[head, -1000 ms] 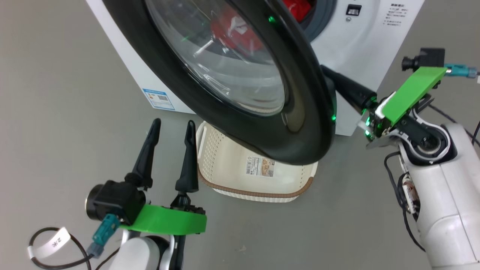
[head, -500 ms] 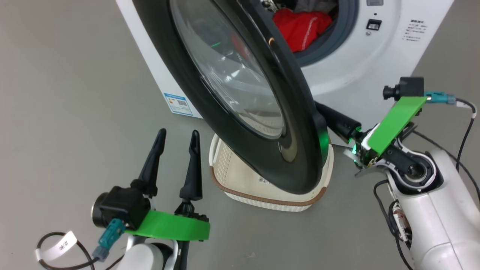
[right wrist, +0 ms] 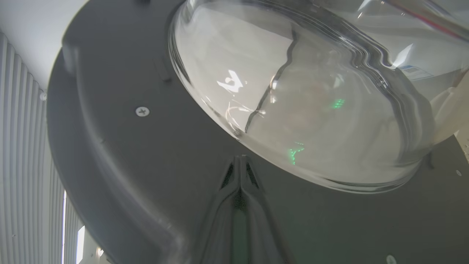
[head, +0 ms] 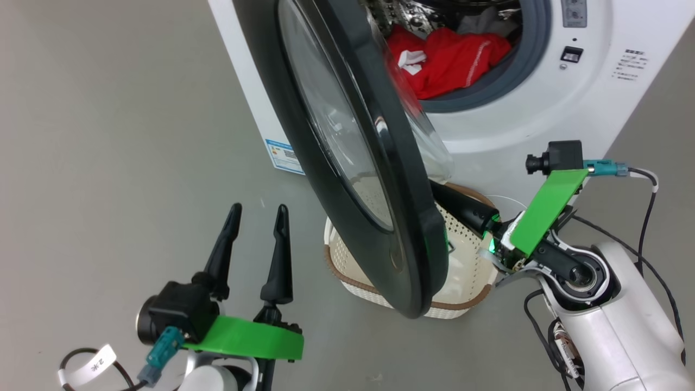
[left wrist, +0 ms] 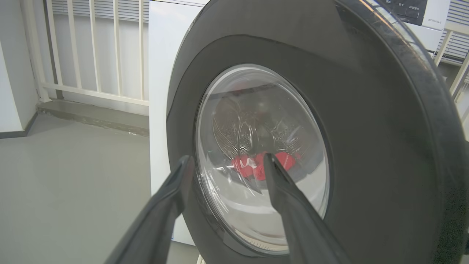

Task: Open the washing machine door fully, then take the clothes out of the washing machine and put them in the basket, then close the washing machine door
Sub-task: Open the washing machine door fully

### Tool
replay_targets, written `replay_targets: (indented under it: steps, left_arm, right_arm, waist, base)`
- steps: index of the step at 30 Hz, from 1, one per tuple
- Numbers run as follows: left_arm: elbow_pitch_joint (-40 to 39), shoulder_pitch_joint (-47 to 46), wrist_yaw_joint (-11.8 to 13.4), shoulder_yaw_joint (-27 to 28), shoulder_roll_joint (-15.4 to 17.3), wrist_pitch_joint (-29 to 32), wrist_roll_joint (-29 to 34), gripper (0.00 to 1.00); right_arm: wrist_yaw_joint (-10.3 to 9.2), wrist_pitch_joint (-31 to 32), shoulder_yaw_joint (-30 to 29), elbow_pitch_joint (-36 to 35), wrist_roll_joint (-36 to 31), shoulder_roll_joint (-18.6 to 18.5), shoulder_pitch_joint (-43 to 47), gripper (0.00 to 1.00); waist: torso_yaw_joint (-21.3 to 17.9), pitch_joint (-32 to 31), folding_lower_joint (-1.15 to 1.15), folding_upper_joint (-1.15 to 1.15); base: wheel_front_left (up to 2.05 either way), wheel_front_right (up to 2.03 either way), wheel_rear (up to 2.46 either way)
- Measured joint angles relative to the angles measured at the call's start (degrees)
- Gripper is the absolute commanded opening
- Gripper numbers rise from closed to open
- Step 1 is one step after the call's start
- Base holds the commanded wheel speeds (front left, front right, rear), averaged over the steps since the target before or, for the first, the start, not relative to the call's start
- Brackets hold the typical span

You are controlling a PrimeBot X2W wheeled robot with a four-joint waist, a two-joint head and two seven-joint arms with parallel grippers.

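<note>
The washing machine door [head: 374, 179] stands swung out, almost edge-on in the head view, its black rim over the basket [head: 471, 279]. Red clothes [head: 453, 57] lie in the drum of the white washing machine [head: 548, 125]. My right gripper [right wrist: 240, 158] is shut, its tips pressed against the door's dark inner face just below the glass bowl [right wrist: 293, 91]; its fingers [head: 461, 205] reach behind the rim. My left gripper [head: 259, 209] is open and holds nothing, left of the door. In the left wrist view it [left wrist: 226, 159] faces the door's outer window [left wrist: 260, 157], the clothes [left wrist: 256, 165] showing through.
Bare grey floor [head: 108, 136] spreads to the left of the machine. A white railing [left wrist: 91, 47] and a wall stand behind it in the left wrist view. Cables [head: 649, 217] trail from my right wrist camera.
The door has swung further open, from facing me to nearly edge-on, with my shut right gripper following behind it. The head view has shifted. My left gripper has stayed open.
</note>
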Motion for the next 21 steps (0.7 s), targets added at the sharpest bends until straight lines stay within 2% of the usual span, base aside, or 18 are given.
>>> replay_targets:
  steps: [21]
  left_arm:
    - [0.21,0.66,0.04,-0.25,0.02,0.0,-0.43,1.0]
  right_arm:
    - [0.0,0.0,5.36,-1.66,2.63,-0.07,1.73,0.0]
  waist:
    - [4.23,-0.34,0.0,0.0]
  base:
    - [0.0,0.0,0.0]
